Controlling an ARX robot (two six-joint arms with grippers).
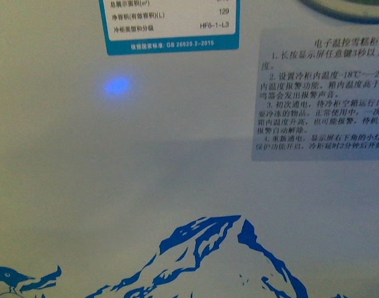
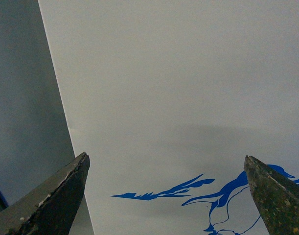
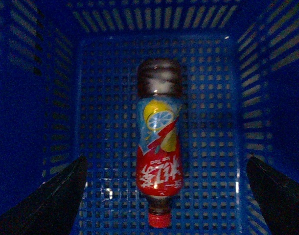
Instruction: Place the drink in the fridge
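Hovering over the drink [image 3: 158, 147], the right gripper [image 3: 166, 160] is spread wide and empty, one finger on each side. Bottle lies flat on the blue lattice basket [image 3: 36, 98] floor, long axis parallel to the fingers, cap toward wrist. Left gripper [image 2: 166, 161], also wide and empty, faces the fridge [image 2: 188, 73] front.

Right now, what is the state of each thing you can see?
drink: lying on its side in the basket, cap on, not gripped.
basket: holds only the drink.
fridge: only its front shows; lid out of view.
left pincer: open, empty, facing the fridge.
right pincer: open, empty, aimed at the drink.
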